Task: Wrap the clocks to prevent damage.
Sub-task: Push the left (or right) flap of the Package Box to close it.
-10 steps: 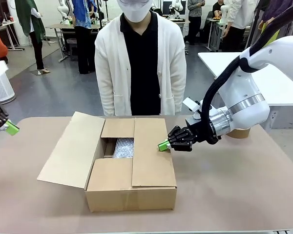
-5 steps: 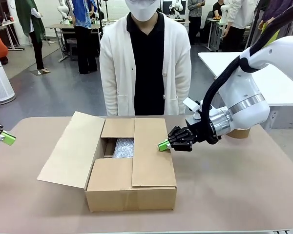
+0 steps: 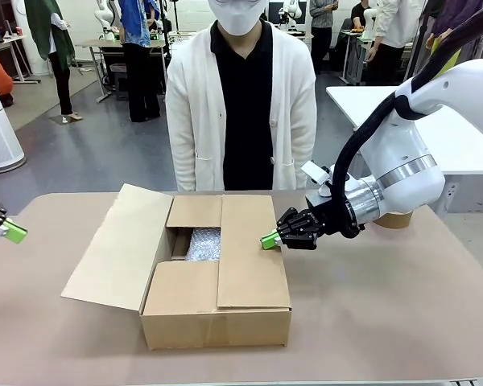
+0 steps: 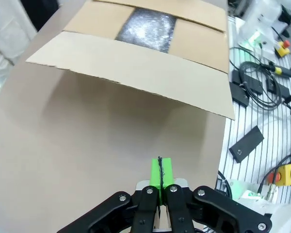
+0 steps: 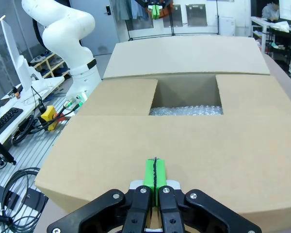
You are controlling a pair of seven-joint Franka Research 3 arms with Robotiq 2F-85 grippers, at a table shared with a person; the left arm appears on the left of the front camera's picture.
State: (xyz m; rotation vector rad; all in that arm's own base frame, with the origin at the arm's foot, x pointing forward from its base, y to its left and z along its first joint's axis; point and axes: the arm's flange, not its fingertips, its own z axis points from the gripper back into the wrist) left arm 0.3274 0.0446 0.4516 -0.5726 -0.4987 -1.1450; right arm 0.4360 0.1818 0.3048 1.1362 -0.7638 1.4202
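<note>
Box at middle of table; left flap splayed out, right flap folded down. Inside, bubble wrap seen through gap between flaps; what it covers is hidden. Right gripper: pads pressed together, empty, tip at right flap's outer edge. Left gripper: pads together, empty, far left, well apart from Box.

The front camera looked from the near edge of the desk across to the person. The left wrist camera faced the box from the desk's left edge, along the left end effector. The right wrist camera sat close at its right flap. All shared the box's open top.
</note>
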